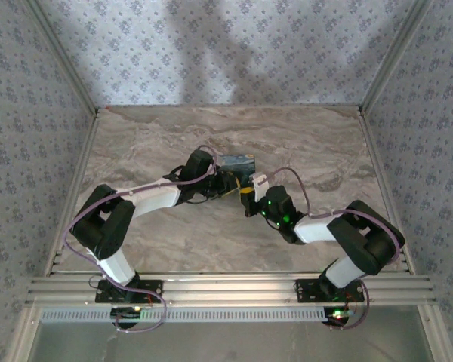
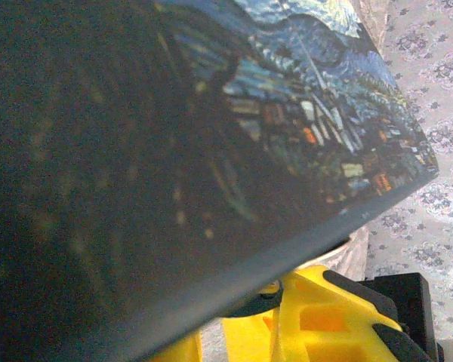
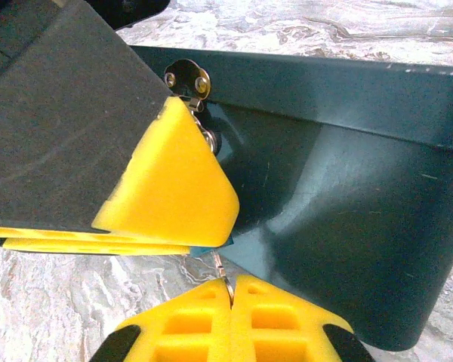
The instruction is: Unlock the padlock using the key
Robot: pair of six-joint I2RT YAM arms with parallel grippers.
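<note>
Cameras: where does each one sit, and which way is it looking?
Top external: high behind the arms, looking down at the marble table; both arms show, left hand and right hand beside the painted box.
Left wrist: on the left arm, right up against the box's picture; its yellow fingers show below.
Right wrist: on the right arm, facing the box's dark side; its shut fingers pinch a thin metal piece.
Shared: all three see the box.

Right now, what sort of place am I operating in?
Most likely a purpose-built robot test cell rather than a home or workshop: a marble-patterned tabletop, aluminium rail framing along its edges, and floral-print wall panels closing in three sides.
</note>
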